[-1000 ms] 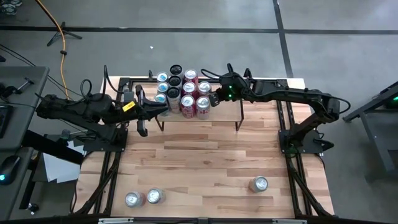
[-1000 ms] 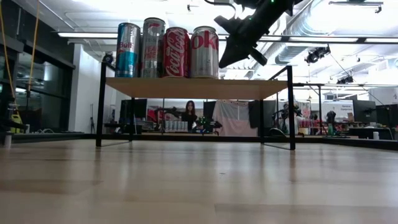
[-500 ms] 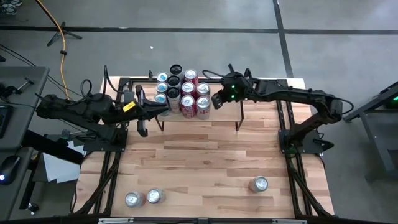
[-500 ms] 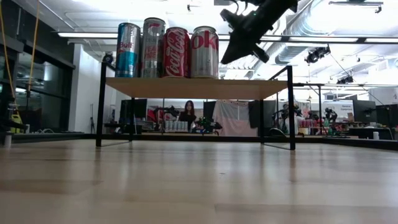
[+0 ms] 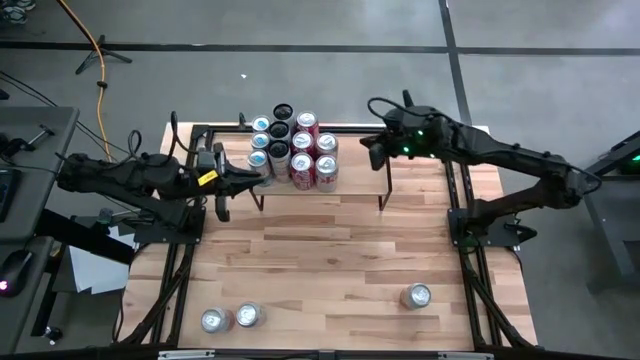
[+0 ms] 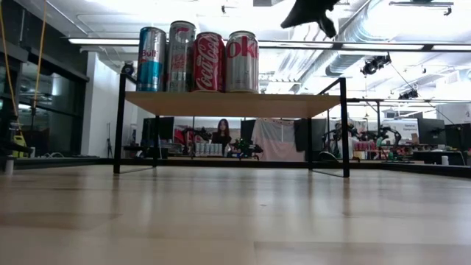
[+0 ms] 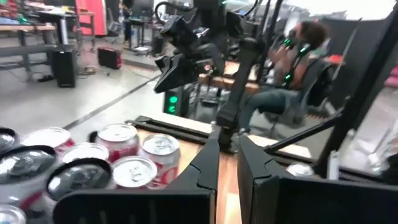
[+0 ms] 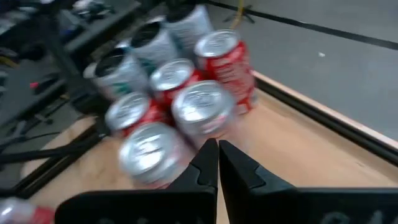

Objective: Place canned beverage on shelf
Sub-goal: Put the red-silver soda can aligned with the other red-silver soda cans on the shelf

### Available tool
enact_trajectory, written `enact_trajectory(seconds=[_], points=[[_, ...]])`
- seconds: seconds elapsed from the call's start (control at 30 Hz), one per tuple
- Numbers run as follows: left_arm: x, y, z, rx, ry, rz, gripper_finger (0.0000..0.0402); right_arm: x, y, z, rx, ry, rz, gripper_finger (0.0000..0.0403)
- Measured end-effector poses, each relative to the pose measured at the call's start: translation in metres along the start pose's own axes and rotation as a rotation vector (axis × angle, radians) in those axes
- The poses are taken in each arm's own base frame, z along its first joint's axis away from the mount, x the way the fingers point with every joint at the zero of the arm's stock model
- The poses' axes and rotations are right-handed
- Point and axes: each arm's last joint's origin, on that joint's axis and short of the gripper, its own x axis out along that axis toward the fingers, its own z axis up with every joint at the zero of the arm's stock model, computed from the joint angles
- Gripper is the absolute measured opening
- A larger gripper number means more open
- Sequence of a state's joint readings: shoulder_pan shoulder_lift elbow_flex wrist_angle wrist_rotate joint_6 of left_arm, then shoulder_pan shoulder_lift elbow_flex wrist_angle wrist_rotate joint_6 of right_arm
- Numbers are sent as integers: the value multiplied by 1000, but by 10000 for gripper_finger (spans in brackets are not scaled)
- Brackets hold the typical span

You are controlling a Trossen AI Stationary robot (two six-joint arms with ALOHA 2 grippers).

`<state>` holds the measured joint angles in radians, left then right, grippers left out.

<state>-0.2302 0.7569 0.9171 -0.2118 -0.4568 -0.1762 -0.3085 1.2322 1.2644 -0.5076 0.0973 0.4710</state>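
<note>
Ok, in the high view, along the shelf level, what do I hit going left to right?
Left gripper → cluster of cans on the shelf → bare end of the shelf → right gripper.

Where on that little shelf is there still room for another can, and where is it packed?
The shelf is bare across its right half, from the cluster of cans to its right end, where the right tool hovers. The left half is crowded with cans. The tabletop in front is open too, apart from three loose cans along its near edge.
</note>
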Motion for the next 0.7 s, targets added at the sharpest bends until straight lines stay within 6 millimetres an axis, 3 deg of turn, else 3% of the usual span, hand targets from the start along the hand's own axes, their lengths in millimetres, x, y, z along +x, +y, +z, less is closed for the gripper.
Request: enact_trajectory(seconds=[0.2,0.4,0.57,0.7], points=[[-1,-1,-37,-99,-136,-100,0,-24,22,-8,-5,-3,107,0],[0,-2,-79,-220,-144,-154,0,-36,46,-22,-8,12,152,0],[1,-9,-86,-247,-107,-204,0,-43,62,-35,-40,25,165,0],[4,-19,-80,-247,-96,-233,0,-50,74,-45,-84,36,197,0]])
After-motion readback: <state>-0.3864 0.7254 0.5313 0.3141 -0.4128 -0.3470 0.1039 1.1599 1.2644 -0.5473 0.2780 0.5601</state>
